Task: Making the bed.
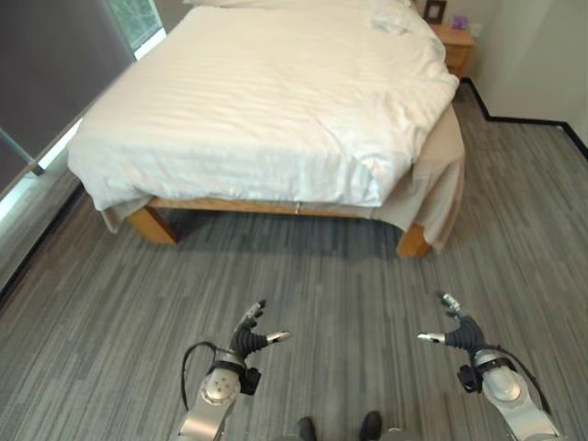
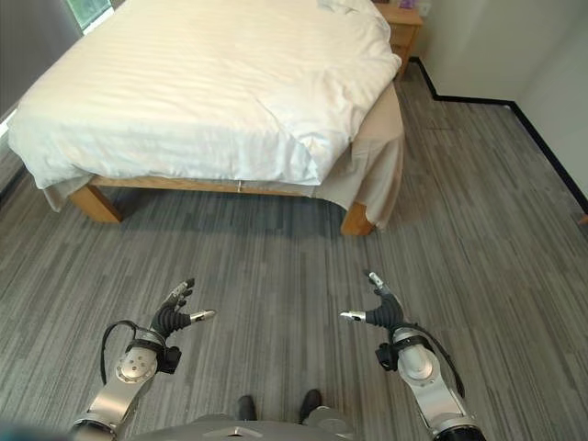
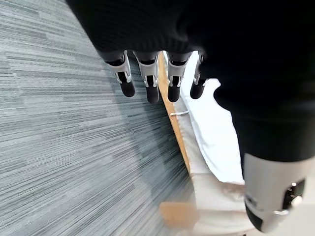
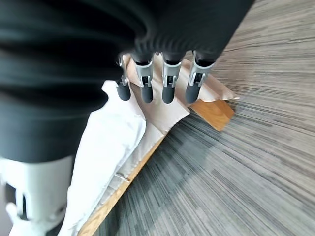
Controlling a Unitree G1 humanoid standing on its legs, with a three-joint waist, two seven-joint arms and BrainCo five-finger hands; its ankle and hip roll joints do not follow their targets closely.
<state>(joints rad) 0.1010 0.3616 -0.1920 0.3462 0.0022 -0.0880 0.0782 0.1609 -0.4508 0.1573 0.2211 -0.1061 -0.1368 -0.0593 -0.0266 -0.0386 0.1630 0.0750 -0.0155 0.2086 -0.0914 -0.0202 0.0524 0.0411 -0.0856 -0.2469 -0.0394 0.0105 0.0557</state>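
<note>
Ahead of me, across a stretch of grey plank floor point(image 1: 303, 276), stands the bed point(image 1: 276, 101) on its wooden frame point(image 1: 152, 223). Its white duvet point(image 1: 257, 110) is spread over most of the top and hangs over the foot edge, but it lies skewed: at the foot corner on my right it is bunched and wrinkled, and a beige sheet point(image 1: 441, 184) spills out from under it and droops down past the wooden leg there. Near the head corner on my right, the bedding looks rumpled too, though I cannot make out what lies there. A small wooden nightstand point(image 1: 457, 41) sits just beside that head corner.

My left hand point(image 1: 250, 335) and my right hand point(image 1: 457, 333) both hang low over the floor, well apart from the bed, fingers straight and loose, thumbs out, holding nothing. From each wrist I see my dark fingertips point(image 3: 150, 93) and the bed frame beyond, the right fingertips against the beige sheet.

I judge this to be the approach, with no straightening begun. My next move calls for stepping up to the foot edge, most likely toward the right corner, then taking the duvet hem and drawing it square so it covers the sheet.

I can read no label or writing anywhere.
</note>
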